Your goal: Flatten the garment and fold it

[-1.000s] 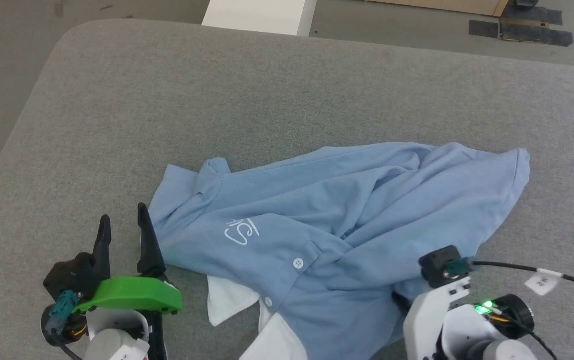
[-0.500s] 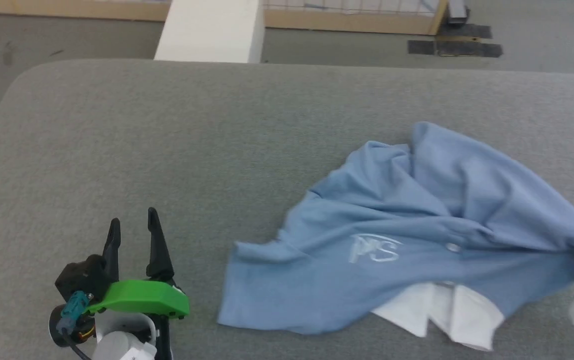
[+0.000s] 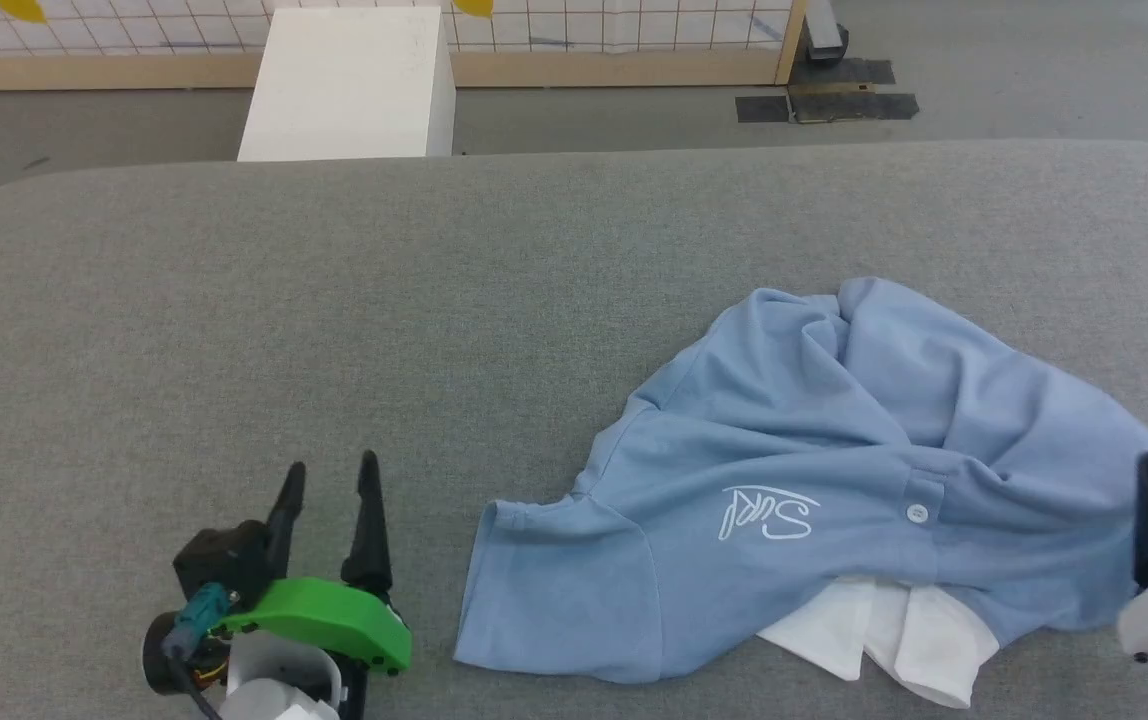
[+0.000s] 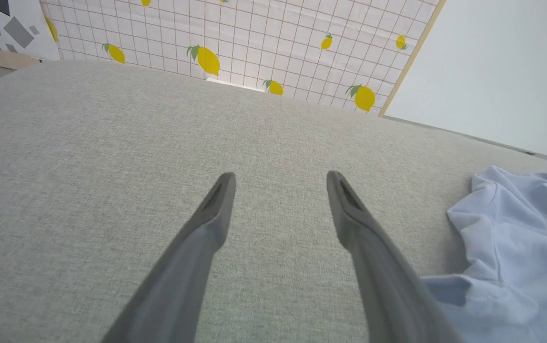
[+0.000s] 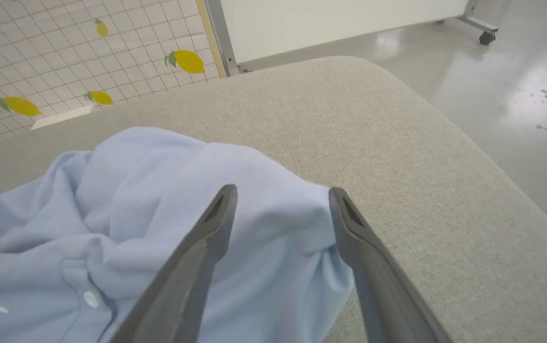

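Right gripper (image 5: 281, 191) spread over the light blue polo shirt's (image 5: 159, 190) bunched edge, not pinching. Left gripper (image 4: 280, 177) spread; shirt near, to its right.

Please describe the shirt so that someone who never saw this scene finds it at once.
Find the wide grey padded table. On its right half lies the garment, a crumpled short-sleeved shirt. It alone is light blue, with a white collar and a white script logo.
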